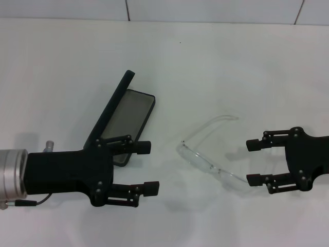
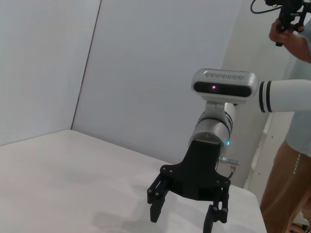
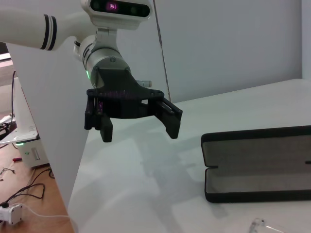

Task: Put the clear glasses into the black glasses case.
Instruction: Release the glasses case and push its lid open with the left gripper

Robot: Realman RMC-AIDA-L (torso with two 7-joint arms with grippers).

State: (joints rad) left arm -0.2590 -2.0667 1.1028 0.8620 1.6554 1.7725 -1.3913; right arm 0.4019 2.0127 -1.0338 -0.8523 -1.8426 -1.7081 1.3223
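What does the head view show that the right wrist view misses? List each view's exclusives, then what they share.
Only the head view shows the right hand, open just right of the clear glasses, and the glasses whole, lying on the white table with one arm unfolded. Only the right wrist view shows the left wrist camera and the floor with cables beside the table. Both show the open left hand near the open case, and the table; the wrist view catches only a sliver of the glasses.
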